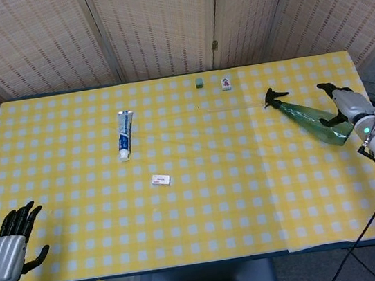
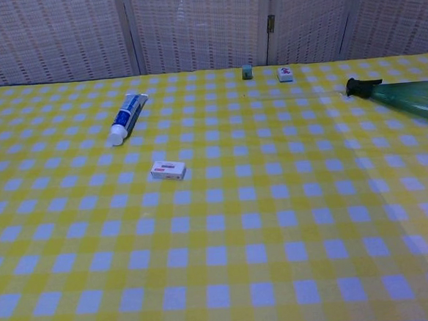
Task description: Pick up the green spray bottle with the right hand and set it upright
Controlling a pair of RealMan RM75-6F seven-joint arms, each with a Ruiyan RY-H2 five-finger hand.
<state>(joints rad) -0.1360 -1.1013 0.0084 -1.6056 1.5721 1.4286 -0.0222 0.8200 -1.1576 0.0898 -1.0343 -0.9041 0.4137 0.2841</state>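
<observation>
the right hand point(image 1: 341, 101) hovers open just over the wide base end of the green spray bottle point(image 1: 308, 116), which lies on its side near the table's point(image 1: 203, 201) right edge (black nozzle pointing toward the middle). the left hand point(image 1: 10, 242) rests with fingers spread at the near left corner, holding nothing. a toothpaste tube point(image 1: 125, 134) and a small white box point(image 1: 160, 180) lie well apart from the bottle.

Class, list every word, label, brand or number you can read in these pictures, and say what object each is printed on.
No text here can be read.
Toothpaste tube: blue and white print, too blurred to read.
Small white box: a reddish label, too small to read.
White tile: a red and dark mark, illegible.
Green block: no marking visible.
Green spray bottle: no label visible.
</observation>
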